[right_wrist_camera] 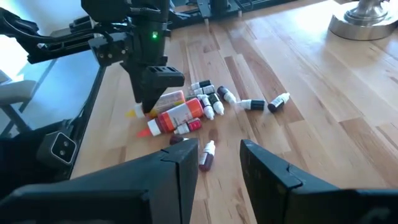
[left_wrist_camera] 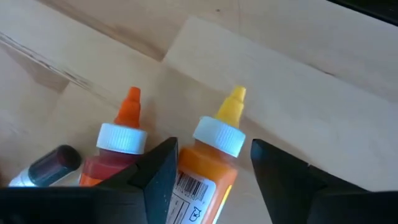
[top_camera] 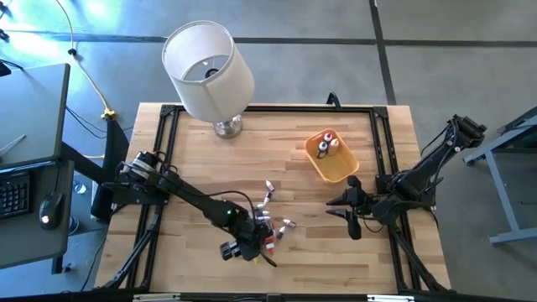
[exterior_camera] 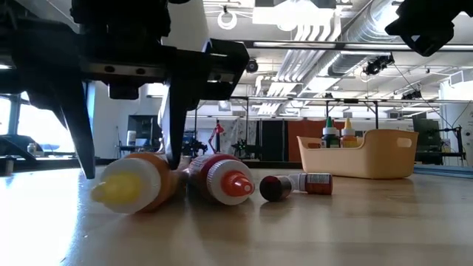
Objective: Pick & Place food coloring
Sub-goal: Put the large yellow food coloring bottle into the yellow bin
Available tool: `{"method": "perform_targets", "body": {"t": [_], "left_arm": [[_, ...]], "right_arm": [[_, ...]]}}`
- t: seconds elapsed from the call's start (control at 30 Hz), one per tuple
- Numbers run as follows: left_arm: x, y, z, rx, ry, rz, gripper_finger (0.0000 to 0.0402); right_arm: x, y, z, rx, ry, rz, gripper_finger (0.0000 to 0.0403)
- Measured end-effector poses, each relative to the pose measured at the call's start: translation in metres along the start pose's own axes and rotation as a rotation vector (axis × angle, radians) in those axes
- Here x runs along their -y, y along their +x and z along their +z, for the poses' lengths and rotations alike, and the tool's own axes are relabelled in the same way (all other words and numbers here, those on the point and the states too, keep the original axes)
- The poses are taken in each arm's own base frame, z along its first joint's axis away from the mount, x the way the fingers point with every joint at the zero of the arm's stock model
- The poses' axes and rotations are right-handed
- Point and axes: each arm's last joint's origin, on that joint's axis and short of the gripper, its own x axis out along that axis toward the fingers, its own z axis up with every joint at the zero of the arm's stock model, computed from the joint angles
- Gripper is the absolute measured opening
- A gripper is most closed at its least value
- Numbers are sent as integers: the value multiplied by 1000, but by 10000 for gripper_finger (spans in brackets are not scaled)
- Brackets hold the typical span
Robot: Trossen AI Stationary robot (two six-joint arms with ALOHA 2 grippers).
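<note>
Progress looks partial: we count two or three small dropper bottles standing in the orange plastic bowl [top_camera: 331, 159], while the scattered food coloring bottles [top_camera: 273, 220] lie on the pale wooden table [top_camera: 201, 159], so most of the picking remains by our judgement.

Left gripper [top_camera: 249, 245] is down at the pile, arm stretched low across the table from its base. Its two dark fingers [left_wrist_camera: 163, 163] straddle the orange-bodied bottle with white collar and yellow pointed cap [left_wrist_camera: 217, 149], which lies on its side between them. A finger sits just beside each flank, but we cannot tell whether they pinch it yet. Just beside that finger, outside the gap, lies a red bottle with an orange tip [left_wrist_camera: 118, 146]; a dark-capped bottle [left_wrist_camera: 53, 165] lies beyond it.

Right gripper [top_camera: 348, 210] hangs near the bowl, well apart from the pile, fingers [right_wrist_camera: 168, 167] parted around nothing, pointing toward the loose bottles.
</note>
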Motion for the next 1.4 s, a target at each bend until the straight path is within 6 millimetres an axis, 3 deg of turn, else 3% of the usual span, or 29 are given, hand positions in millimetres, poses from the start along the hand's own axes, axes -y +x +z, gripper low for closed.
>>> {"method": "perform_targets", "body": {"t": [0.27, 0.5, 1.03, 1.17, 1.4], "left_arm": [[-6, 7, -18, -92, -43, -14, 194], [-12, 4, -21, -135, -7, 47, 194], [-10, 3, -24, -199, -148, 79, 192], [-10, -4, -24, -231, -174, 102, 170], [-19, -28, -6, -349, -278, 119, 127]], "right_arm": [[-2, 0, 2, 21, 19, 15, 112], [-3, 0, 4, 35, -37, 27, 112], [-5, 0, 7, 62, -30, 50, 112], [-6, 0, 8, 69, -41, 54, 112], [-6, 0, 8, 71, -38, 57, 112]]}}
